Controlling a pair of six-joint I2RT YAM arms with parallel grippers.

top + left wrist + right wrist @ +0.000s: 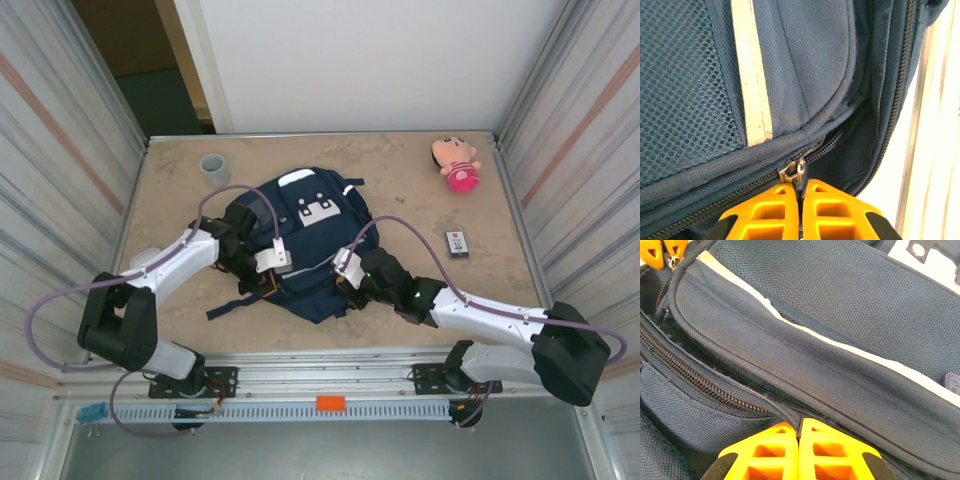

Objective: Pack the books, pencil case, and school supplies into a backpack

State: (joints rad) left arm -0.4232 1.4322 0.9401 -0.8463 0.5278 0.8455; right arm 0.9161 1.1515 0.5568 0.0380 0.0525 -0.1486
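With the left gripper (800,189) clamped on the zip pull (791,171) and the right gripper (799,429) shut, pinching backpack (840,315) fabric, the left should draw steadily along the teeth.

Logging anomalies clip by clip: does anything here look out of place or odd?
A pink plush doll lies in the far right corner, hardly school gear. The whitish packet lies right of the backpack, unpacked. Nothing looks spilled or damaged.

We hold both arms bent inward toward each other, our left gripper (800,187) and right gripper (799,427) each with jaws closed tight.
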